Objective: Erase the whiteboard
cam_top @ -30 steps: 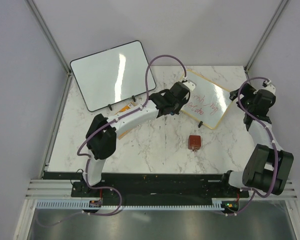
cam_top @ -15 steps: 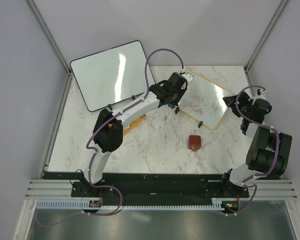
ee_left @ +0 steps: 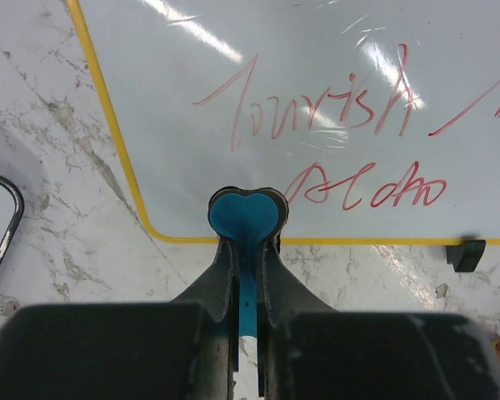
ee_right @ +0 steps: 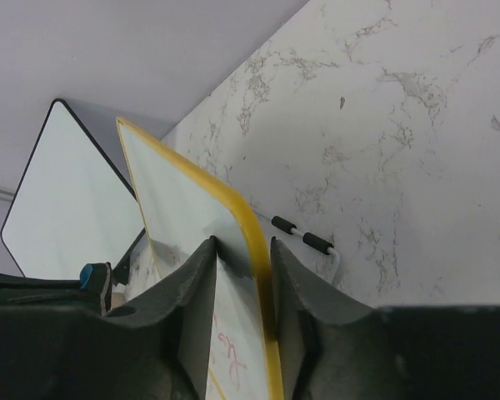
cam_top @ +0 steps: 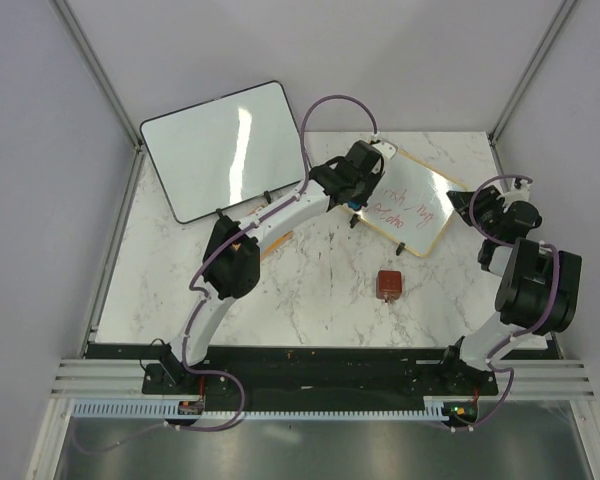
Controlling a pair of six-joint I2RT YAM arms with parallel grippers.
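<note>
The whiteboard (cam_top: 420, 205) sits near the far right corner of the tabletop (cam_top: 310, 300), with its red handwriting (ee_left: 317, 108) complete and unsmudged, so no wiping shows on it yet. The step in hand looks like the set-up for the first stroke: one arm moves to steady the board, the other brings the wiper to it.

The right hand (ee_right: 243, 246) straddles the board's yellow-framed edge, one finger against the white face and the other against the outside of the frame, and is still closing on it there. The left hand (ee_left: 248, 233) is clenched on a thin blue pad (ee_left: 247, 215), whose rounded tip lies over the near rail of the frame, just below the lower line of writing. Whether the pad touches the board cannot be told from these views.

The next move probably calls for the left hand to carry the pad forward over the frame, press it flat on the white face and sweep across both lines of writing, while the right hand resists the push so the board does not slide or tip on its black clip feet (ee_left: 465, 254)
</note>
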